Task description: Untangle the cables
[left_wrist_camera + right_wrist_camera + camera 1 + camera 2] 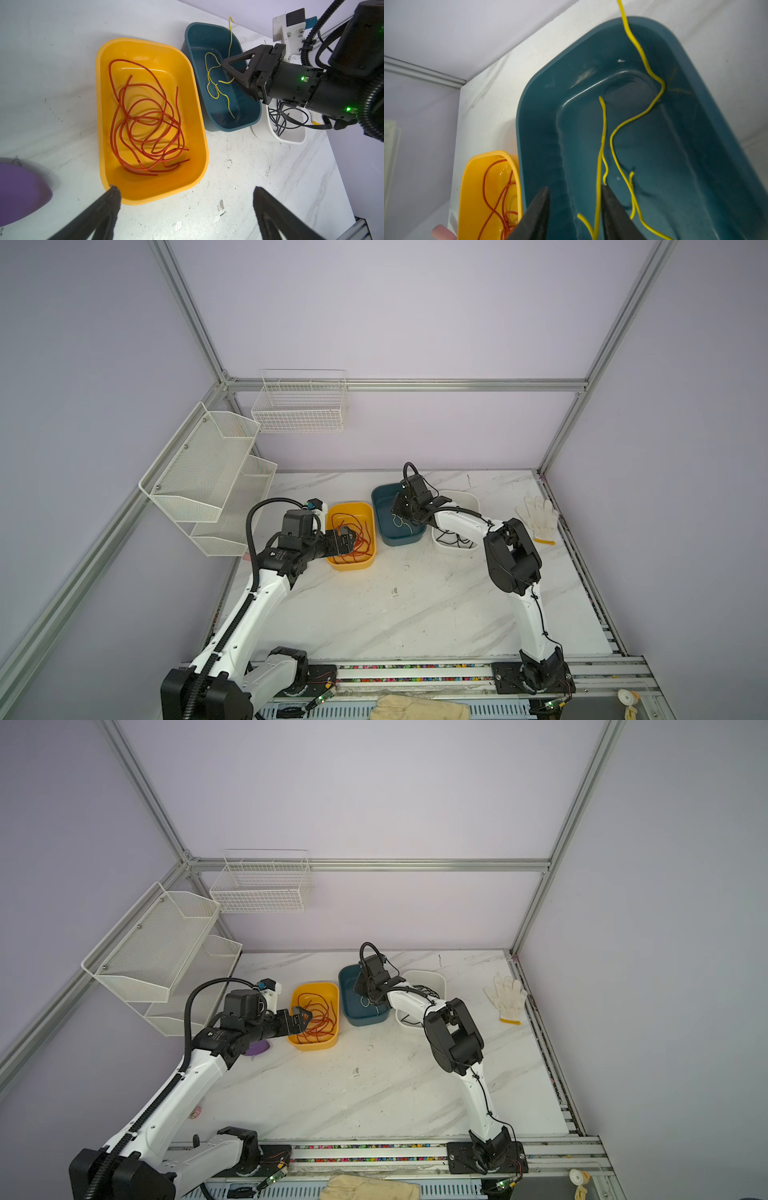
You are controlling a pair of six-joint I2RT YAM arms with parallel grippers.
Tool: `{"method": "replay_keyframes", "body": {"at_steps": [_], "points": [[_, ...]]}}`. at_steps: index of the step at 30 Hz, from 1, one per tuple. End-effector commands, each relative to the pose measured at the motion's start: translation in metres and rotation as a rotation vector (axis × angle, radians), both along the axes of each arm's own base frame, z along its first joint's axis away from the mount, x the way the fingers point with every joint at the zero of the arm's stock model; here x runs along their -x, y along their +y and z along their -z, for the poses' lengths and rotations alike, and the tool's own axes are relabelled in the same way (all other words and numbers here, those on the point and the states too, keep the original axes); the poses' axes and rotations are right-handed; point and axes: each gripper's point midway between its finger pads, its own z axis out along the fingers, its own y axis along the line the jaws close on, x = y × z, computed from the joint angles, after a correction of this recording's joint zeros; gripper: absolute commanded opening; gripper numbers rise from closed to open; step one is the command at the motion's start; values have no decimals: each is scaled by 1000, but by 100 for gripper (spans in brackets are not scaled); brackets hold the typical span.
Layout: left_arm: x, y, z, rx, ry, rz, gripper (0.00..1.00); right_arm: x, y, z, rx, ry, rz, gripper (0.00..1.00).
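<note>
In three tubs — the cables

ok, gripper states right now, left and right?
Left gripper: open, empty.
Right gripper: open; a yellow cable runs between its jaws, not clamped.

No word, number or brand can be read anywhere. A small white mark is seen on the black joint housing of the left arm in both top views, but it is too small to be made out. Faint dark print is carried along a yellow cable and the red-orange cables, too blurred to be read.
</note>
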Motion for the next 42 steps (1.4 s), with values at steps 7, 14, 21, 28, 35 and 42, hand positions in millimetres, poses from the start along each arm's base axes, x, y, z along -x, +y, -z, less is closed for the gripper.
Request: {"method": "replay_keyframes", "body": {"at_steps": [7, 14, 21, 28, 35, 42], "points": [[-4, 3, -10, -5, -38, -9, 100, 31, -35, -130, 16, -221, -23, 68], [-9, 22, -11, -68, -96, -96, 100, 82, -106, -199, 91, -430, 58, 98], [-15, 59, -15, -216, -174, -253, 100, 135, -222, -228, 311, -678, 359, 98], [-15, 87, 1, -313, -183, -388, 100, 146, -302, -192, 321, -652, 556, 98], [-17, 108, 4, -406, -392, -471, 100, 143, -357, -154, 518, -705, 686, 98], [-25, 130, 45, -572, -359, -503, 100, 123, -375, -102, 571, -721, 695, 97]]}}
